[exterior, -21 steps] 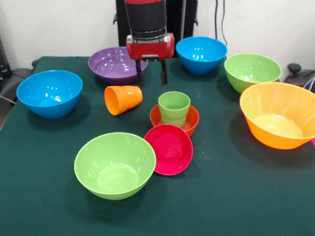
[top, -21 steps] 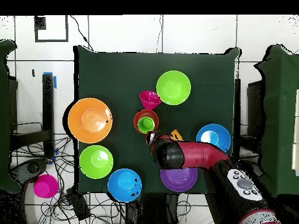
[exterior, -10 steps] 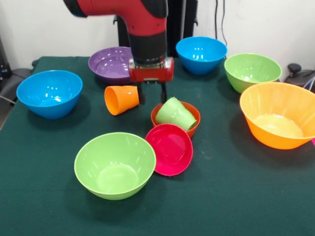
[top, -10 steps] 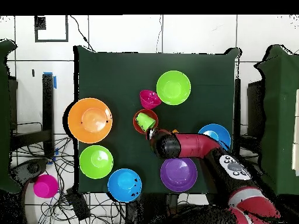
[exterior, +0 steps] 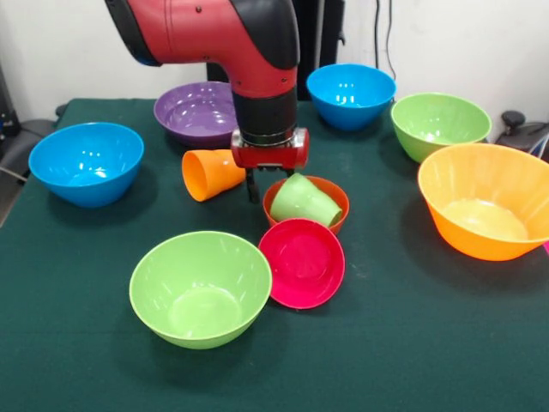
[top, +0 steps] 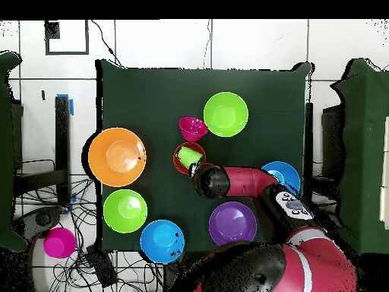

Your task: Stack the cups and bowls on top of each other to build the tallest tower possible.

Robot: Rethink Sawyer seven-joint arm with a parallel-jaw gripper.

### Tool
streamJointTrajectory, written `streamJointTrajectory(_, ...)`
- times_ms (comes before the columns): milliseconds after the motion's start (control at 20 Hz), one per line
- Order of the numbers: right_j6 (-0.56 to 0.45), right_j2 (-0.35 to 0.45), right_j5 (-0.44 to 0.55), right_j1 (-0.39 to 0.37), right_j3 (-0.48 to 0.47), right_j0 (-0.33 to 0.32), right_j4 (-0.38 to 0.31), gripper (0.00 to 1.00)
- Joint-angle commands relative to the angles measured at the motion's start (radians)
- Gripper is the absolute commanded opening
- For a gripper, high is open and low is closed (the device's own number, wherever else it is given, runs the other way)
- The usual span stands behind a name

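A: Claw (exterior: 262,190) sits low at the back rim of the small orange-red bowl (exterior: 330,194). Light green cup (exterior: 304,201) lies tipped on its side in that bowl, right beside the claw.

B: Holding anything?

A: No; the claw is open.

B: How should it go?

A: My guess: take the cup across its walls, right it gently, avoid nudging the magenta bowl (exterior: 302,263) in front. Orange cup (exterior: 213,172) lies toppled just alongside.

B: Arm pose?

A: Forearm reaches in roughly level, wrist vertical.
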Motion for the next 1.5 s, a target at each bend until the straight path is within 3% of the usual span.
streamJointTrajectory(50, 0.080, -0.011, 0.105, 0.026, -0.108, 0.037, 0.047, 1.00)
streamJointTrajectory(150, 0.116, -0.054, 0.114, 0.010, -0.109, 0.070, 0.055, 1.00)
streamJointTrajectory(250, 0.174, -0.157, 0.196, -0.021, -0.127, 0.149, 0.070, 1.00)
streamJointTrajectory(300, 0.191, -0.216, 0.224, 0.009, -0.172, 0.189, 0.059, 1.00)
streamJointTrajectory(500, 0.123, -0.170, 0.047, 0.213, -0.303, 0.127, 0.053, 1.00)
streamJointTrajectory(650, 0.081, -0.157, 0.051, 0.265, -0.322, 0.084, 0.056, 1.00)
streamJointTrajectory(750, 0.043, -0.140, 0.003, 0.311, -0.339, 0.042, 0.029, 1.00)
streamJointTrajectory(900, 0.013, -0.132, 0.025, 0.343, -0.342, -0.001, 0.029, 1.00)
streamJointTrajectory(1050, -0.006, -0.142, 0.111, 0.333, -0.339, -0.011, 0.044, 1.00)
streamJointTrajectory(1250, -0.061, -0.163, 0.116, 0.272, -0.379, 0.013, -0.025, 1.00)
streamJointTrajectory(1400, -0.149, -0.132, 0.142, 0.214, -0.429, 0.034, -0.085, 1.00)
streamJointTrajectory(1500, -0.140, -0.108, 0.204, 0.189, -0.453, 0.055, -0.060, 1.00)
